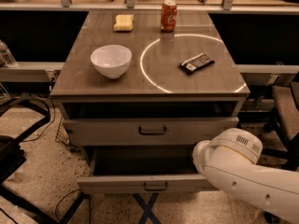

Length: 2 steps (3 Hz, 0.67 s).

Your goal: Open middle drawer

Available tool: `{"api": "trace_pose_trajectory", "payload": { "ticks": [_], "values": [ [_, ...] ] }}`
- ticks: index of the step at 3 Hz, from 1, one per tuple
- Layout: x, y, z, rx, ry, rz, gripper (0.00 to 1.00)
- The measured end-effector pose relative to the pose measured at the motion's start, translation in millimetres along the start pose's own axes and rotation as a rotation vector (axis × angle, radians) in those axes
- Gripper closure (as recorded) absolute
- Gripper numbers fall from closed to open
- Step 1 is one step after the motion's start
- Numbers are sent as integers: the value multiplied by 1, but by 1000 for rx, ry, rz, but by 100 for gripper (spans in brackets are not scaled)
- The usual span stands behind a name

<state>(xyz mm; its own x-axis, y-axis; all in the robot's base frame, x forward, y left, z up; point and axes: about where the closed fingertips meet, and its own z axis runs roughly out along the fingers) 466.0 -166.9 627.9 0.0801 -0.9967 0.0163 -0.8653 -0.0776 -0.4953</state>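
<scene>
The middle drawer (155,185) is the low-fronted grey-brown drawer with a small dark bar handle. It stands pulled out below the taller-fronted drawer (152,130), and its shadowed inside shows. My white arm (236,167) reaches in from the lower right, beside the drawer's right front corner. My gripper is out of view, beyond the arm's visible part. Only the arm's rounded joint and a link show.
On the cabinet top (93,85) are a white bowl (111,60), a red soda can (168,15), a yellow sponge (123,23) and a dark snack bar (196,62). Cables and a dark frame lie on the floor at left (28,125). A chair stands at right (285,111).
</scene>
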Motion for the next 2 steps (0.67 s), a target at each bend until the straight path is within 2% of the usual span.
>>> {"api": "trace_pose_trajectory", "payload": {
  "ticks": [1, 2],
  "values": [
    [6, -10, 34, -25, 0, -8, 100],
    [7, -11, 62, -63, -16, -10, 100]
  ]
}}
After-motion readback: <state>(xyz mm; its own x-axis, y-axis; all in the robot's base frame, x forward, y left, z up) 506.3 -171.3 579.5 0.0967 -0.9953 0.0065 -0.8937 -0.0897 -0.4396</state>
